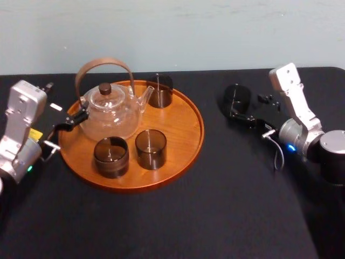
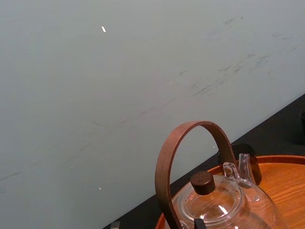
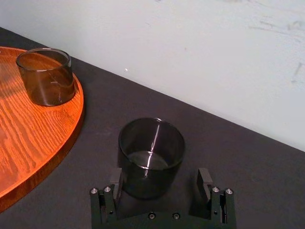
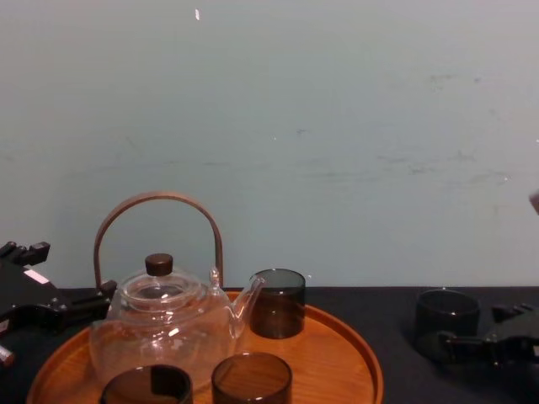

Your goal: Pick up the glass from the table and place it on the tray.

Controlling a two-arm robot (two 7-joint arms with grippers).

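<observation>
A dark smoked glass (image 3: 151,151) stands on the black table (image 1: 226,205), right of the tray (image 1: 183,140). My right gripper (image 3: 160,180) is open at table level, one finger on each side of the glass's base and a gap only at the right one. In the head view the same glass (image 1: 235,99) sits just ahead of the right gripper (image 1: 249,107); from the chest view the glass (image 4: 446,313) is at the far right. The left gripper (image 1: 63,102) hangs open beside the tray's left rim, near the teapot (image 1: 110,110).
The round wooden tray carries a glass teapot with a bent wooden handle and three dark glasses (image 1: 111,156) (image 1: 150,149) (image 1: 160,90). Bare wood shows on the tray's right part (image 1: 180,121). A pale wall closes the table's far edge.
</observation>
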